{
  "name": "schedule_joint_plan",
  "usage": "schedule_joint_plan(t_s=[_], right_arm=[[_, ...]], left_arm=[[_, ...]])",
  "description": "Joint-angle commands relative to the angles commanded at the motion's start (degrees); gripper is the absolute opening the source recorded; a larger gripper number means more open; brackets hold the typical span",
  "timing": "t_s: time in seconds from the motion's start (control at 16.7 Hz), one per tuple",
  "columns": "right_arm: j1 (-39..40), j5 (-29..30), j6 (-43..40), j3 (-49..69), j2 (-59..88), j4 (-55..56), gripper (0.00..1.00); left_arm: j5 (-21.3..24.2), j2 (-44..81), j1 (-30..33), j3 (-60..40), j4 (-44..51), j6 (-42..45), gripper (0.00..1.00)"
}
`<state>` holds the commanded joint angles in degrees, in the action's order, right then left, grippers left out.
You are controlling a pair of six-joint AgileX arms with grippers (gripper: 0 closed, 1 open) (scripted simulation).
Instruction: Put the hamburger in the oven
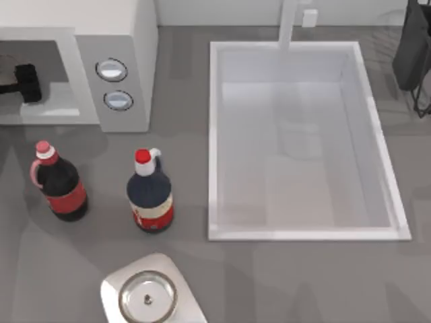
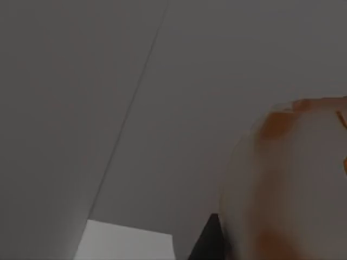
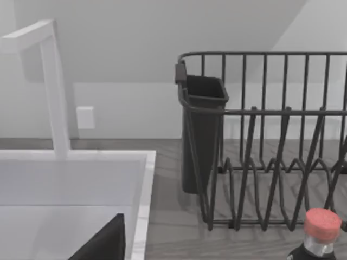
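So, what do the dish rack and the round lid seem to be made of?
The dish rack looks like dark coated wire: thin black bars, matte. The round lid looks like polished steel, silvery with a small central knob. Since it is rendered, both are guesses.

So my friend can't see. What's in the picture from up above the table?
Seen from above, a grey counter holds a large white boxy oven at the top view's left, with a dark robot tool reaching into its front cavity. In front stand two dark red-capped bottles and a round steel lid. A big white rectangular sink lies to the right.
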<state>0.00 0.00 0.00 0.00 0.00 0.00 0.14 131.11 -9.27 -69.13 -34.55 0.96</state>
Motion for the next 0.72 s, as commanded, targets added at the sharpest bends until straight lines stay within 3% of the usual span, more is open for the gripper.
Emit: schedule_joint_plan(t_s=[0.3, 0.72], right_arm=[[0.0, 0.0, 0.0, 0.0, 0.0, 0.0, 1.0], [0.0, 0.0, 0.0, 0.0, 0.0, 0.0, 1.0]], left_arm=[[0.44, -3.69, -0.59, 2.01, -3.3, 0.23, 1.0], [2.63, -13.89, -3.68, 17.41, -12.78, 1.42, 1.0]])
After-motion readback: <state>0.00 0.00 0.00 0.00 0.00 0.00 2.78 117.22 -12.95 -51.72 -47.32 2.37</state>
